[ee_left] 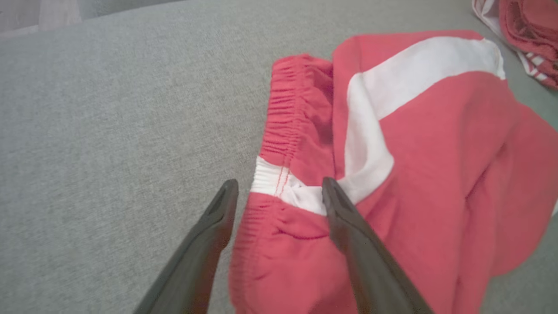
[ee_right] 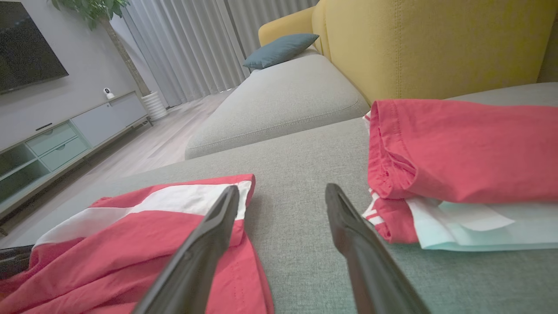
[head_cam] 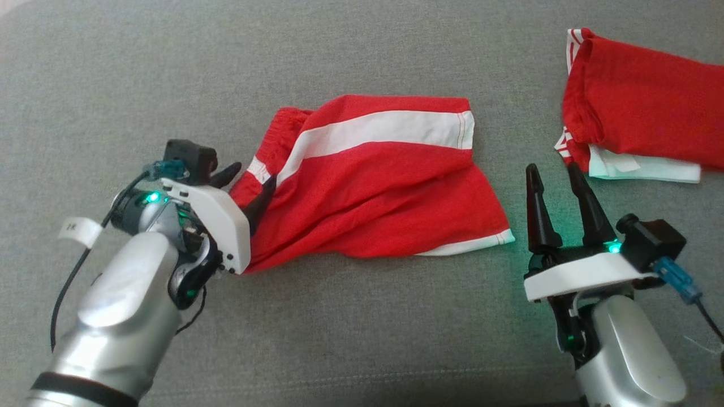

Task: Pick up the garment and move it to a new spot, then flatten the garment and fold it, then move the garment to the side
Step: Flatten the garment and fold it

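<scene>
The garment (head_cam: 373, 186) is a pair of red shorts with a broad white stripe, lying rumpled on the grey sofa seat (head_cam: 362, 328). Its gathered waistband (ee_left: 287, 109) points toward my left gripper (head_cam: 250, 178). That gripper (ee_left: 280, 183) is open and above the waistband's edge, one finger over the red cloth and the other over bare seat. My right gripper (head_cam: 552, 167) is open just off the garment's right hem, with nothing between its fingers. In the right wrist view the garment (ee_right: 130, 244) lies left of that gripper (ee_right: 282, 187).
A stack of folded clothes (head_cam: 639, 107), red on top of pale mint, sits at the right (ee_right: 462, 152). A yellow sofa back (ee_right: 436, 43) rises behind it. Beyond are a teal cushion (ee_right: 281, 50), a TV cabinet (ee_right: 65, 139) and the floor past the seat's edge.
</scene>
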